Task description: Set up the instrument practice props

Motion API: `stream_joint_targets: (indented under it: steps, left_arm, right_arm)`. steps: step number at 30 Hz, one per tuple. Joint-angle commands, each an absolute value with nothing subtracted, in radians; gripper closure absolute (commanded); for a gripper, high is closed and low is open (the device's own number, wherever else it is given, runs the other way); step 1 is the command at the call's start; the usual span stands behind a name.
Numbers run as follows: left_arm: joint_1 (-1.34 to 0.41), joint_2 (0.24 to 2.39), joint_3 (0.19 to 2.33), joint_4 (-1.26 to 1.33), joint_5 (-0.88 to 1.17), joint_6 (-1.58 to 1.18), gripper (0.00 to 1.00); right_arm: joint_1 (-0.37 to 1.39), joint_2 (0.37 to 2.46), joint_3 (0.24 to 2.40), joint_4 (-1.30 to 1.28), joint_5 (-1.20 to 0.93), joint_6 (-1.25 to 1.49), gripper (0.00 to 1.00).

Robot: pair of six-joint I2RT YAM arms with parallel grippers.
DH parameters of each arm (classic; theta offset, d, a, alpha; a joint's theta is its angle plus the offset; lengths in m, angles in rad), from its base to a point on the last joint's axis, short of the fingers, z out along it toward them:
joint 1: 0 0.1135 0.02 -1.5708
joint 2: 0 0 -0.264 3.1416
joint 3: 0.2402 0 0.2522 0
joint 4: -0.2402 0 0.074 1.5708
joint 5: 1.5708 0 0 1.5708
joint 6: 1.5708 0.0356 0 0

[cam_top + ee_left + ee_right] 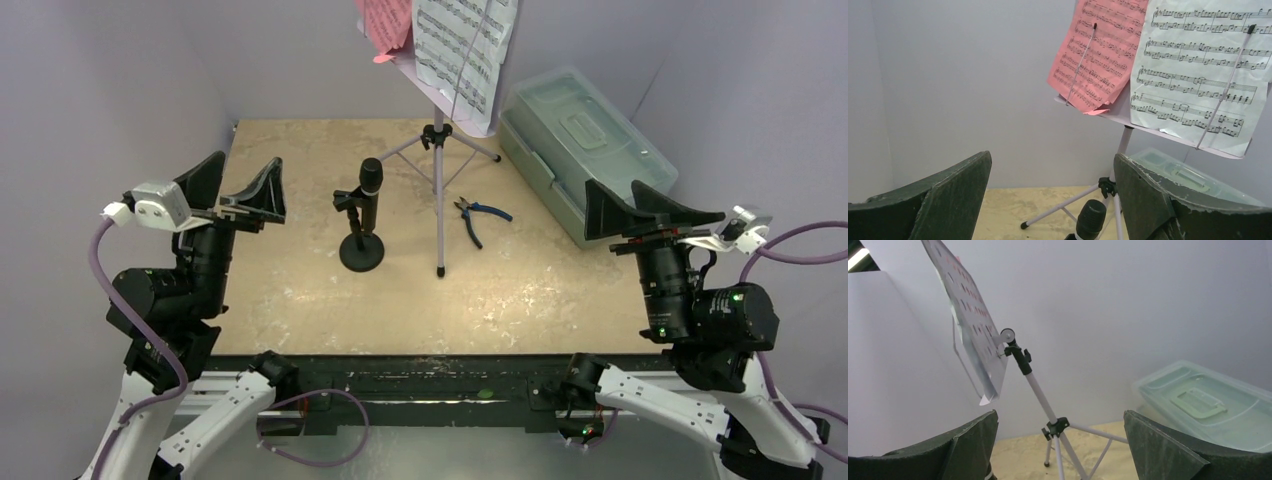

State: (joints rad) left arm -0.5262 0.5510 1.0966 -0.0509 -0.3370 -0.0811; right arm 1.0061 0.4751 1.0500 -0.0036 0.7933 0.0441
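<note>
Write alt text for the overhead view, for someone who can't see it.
A lavender music stand holding a pink sheet and a white sheet stands at the back of the table, a black microphone upright in its mic stand left of it. Blue-handled pliers lie right of the stand near a clear box; the left tool and right tool hang open, empty.

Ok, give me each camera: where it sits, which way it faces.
Top external: above and behind the robot, looking down at the table; left gripper and right gripper show, both open.
Left wrist: on the left arm, facing the pink sheet and white sheet head-on, between its fingers.
Right wrist: on the right arm, facing the music stand from behind its tray, between its fingers.
Shared: both wrist views catch the clear box.
</note>
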Motion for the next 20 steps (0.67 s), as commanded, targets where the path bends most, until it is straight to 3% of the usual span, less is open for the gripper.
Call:
stream_joint_targets:
  steps: [1, 20]
  left_arm:
    - [-0.529, 0.586, 1.159, -0.015, -0.327, -0.017, 0.08]
    - [-0.529, 0.598, 1.173, 0.068, -0.334, 0.046, 0.08]
  right_arm:
    - [1.008, 0.467, 1.085, -0.016, 0.857, 0.020, 0.01]
    - [1.008, 0.453, 1.069, 0.104, 0.831, -0.096, 0.01]
